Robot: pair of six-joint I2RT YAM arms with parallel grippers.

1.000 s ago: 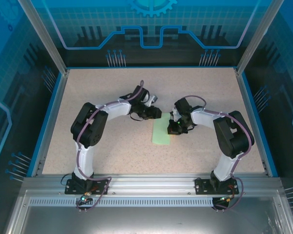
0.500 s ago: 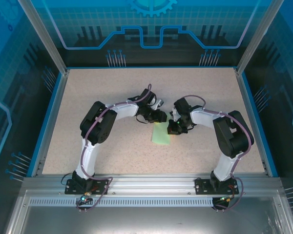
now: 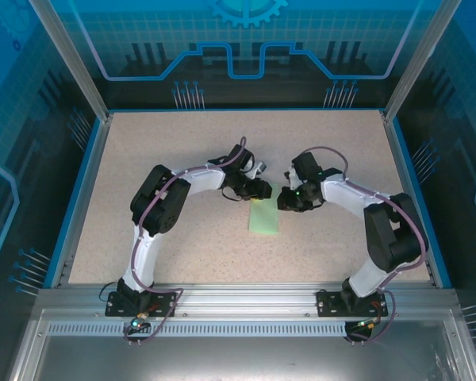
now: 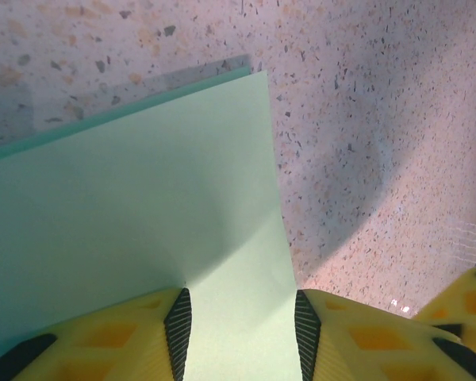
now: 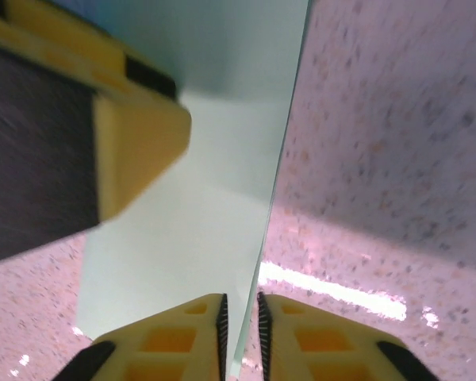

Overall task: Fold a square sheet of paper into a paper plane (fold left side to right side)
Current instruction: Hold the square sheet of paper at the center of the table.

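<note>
The square sheet of paper (image 3: 263,217) lies mid-table as a narrow pale green rectangle, two layers showing at its far edge (image 4: 127,182). My left gripper (image 3: 258,191) rests at the sheet's far end. It is open (image 4: 239,333), with its pads spread over the flat paper. My right gripper (image 3: 288,200) is at the sheet's right edge. Its jaws (image 5: 240,329) are almost together, and the raised edge of the paper (image 5: 206,222) runs between the pads. A yellow finger of the left gripper (image 5: 139,143) shows over the paper.
The speckled table (image 3: 182,151) is ringed by a blue rim (image 3: 86,190) and clear enclosure walls. A yellow fingertip of the right gripper (image 4: 466,305) sits close beside the left gripper's fingers.
The left gripper slid right onto the paper's far end, then held still. The right gripper shifted up and right along the sheet's edge, and its arm swung outward.
</note>
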